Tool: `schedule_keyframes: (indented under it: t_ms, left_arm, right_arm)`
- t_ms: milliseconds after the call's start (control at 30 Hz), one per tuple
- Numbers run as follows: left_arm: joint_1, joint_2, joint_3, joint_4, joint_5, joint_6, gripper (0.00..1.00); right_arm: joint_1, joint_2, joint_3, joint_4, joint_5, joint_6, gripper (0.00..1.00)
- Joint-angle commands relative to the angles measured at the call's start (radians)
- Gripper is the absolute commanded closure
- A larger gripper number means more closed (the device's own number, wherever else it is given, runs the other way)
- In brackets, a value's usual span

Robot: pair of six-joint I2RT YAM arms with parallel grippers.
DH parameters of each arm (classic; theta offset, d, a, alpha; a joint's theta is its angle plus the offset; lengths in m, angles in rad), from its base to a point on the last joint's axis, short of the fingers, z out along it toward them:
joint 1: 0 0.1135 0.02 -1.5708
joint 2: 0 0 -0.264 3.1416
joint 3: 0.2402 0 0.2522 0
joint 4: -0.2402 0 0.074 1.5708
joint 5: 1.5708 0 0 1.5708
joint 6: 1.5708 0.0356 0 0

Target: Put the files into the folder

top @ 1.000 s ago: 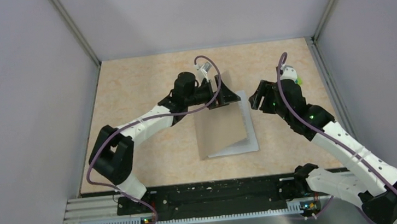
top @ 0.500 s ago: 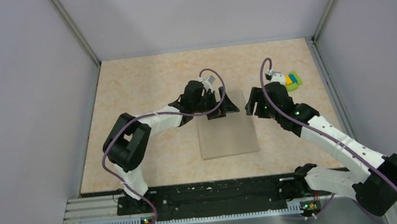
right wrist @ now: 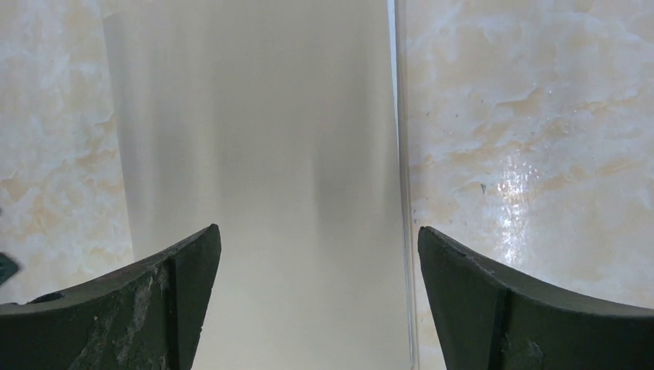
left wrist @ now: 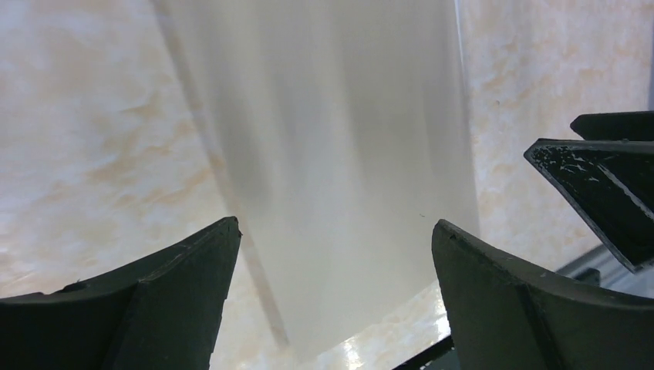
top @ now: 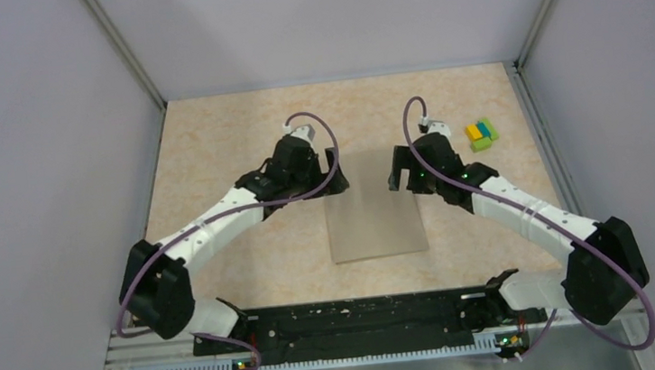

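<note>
The tan folder lies shut and flat on the table's middle; it looks pale and blurred in the left wrist view and the right wrist view. The files are hidden; only a thin pale strip runs along the folder's right edge, and I cannot tell what it is. My left gripper hangs open at the folder's far left corner, holding nothing. My right gripper stands open over the far right corner, also holding nothing. Its dark fingers show at the right of the left wrist view.
A small yellow-blue-green block cluster sits at the far right of the table. Grey walls close in the left, right and back. A black rail with both arm bases runs along the near edge.
The folder's raised cover has come down flat over the white sheets. My left gripper has drawn back left off the cover. My right gripper has moved left to the folder's corner and opened wider.
</note>
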Motion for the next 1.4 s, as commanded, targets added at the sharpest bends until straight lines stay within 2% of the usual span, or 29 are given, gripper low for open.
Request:
schedule_keyframes:
  t_ms: [0, 267, 433, 1367]
  left_arm:
    - [0.022, -0.145, 0.054, -0.208, -0.206, 0.115, 0.01]
    - [0.055, -0.306, 0.028, -0.272, -0.326, 0.113, 0.01]
    - [0.059, -0.307, 0.057, -0.299, -0.412, 0.068, 0.01]
    - [0.058, -0.277, 0.077, -0.324, -0.432, 0.078, 0.01]
  right_arm:
    - [-0.007, 0.026, 0.063, 0.063, -0.007, -0.009, 0.02]
    - [-0.008, 0.055, 0.102, 0.083, -0.010, -0.009, 0.01]
    - [-0.006, 0.051, 0.110, 0.099, -0.014, -0.028, 0.01]
    - [-0.006, 0.058, 0.132, 0.113, -0.007, -0.065, 0.01]
